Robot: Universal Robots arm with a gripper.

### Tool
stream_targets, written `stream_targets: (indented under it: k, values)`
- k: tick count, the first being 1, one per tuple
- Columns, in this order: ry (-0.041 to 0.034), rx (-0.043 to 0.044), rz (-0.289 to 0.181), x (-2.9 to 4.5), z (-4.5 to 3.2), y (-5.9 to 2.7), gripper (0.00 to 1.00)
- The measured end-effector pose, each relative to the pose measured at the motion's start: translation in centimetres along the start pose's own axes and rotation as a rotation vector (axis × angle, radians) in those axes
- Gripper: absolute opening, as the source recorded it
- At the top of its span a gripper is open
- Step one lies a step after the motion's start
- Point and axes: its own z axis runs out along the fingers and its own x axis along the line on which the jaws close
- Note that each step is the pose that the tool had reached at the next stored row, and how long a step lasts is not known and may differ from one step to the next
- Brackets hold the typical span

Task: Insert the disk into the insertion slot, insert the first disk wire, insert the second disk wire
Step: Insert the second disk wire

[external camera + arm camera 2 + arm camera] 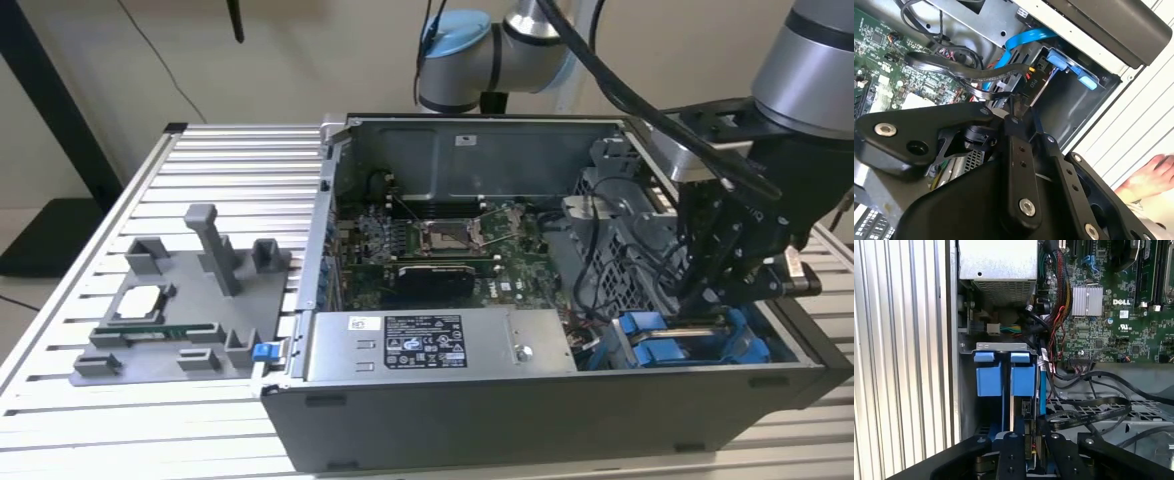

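Across the exterior view from its left: a grey holder plate (180, 320) with upright posts lies on the ribbed aluminium table (80, 420), carrying a small chip and a green memory stick. Next comes the open computer case (534, 410), its motherboard (441, 245) lying flat inside and the grey labelled power-supply box (441, 343) at the near edge. At the exterior view's right, the black gripper (707, 300) reaches down into the corner of the case, over the blue plastic parts of the insertion slot (687, 345).

Much is hidden. The gripper's fingertips are buried among cables and blue plastic, so although it stands open, I cannot tell whether it has hold of anything. In the second wrist view the gripper's black linkage (1019, 165) blocks most of the bay; a flat blue cable (1024, 40) and a black wire (954, 70) curl above it. A hand (1151, 175) shows at the edge, over the ribbed table.

The room behind is a plain pale wall with a dark stand.

In the first wrist view the disk (1013, 405) seems to stand edge-on in the slot between two blue tabs (1004, 372), a thin pale edge just beside the gripper's black frame (1029, 455); its label is out of sight. Black wires (1089, 410) loop across the perforated cage (1134, 415).
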Motion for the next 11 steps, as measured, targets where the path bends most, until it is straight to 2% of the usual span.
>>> stream_targets:
  k: [5, 11]
  values:
    - [0.0002, -0.0003, 0.0, 0.01, -0.51, -0.02, 1.0]
    - [0.0003, -0.0018, 0.0, 0.02, -1.94, -0.1, 1.0]
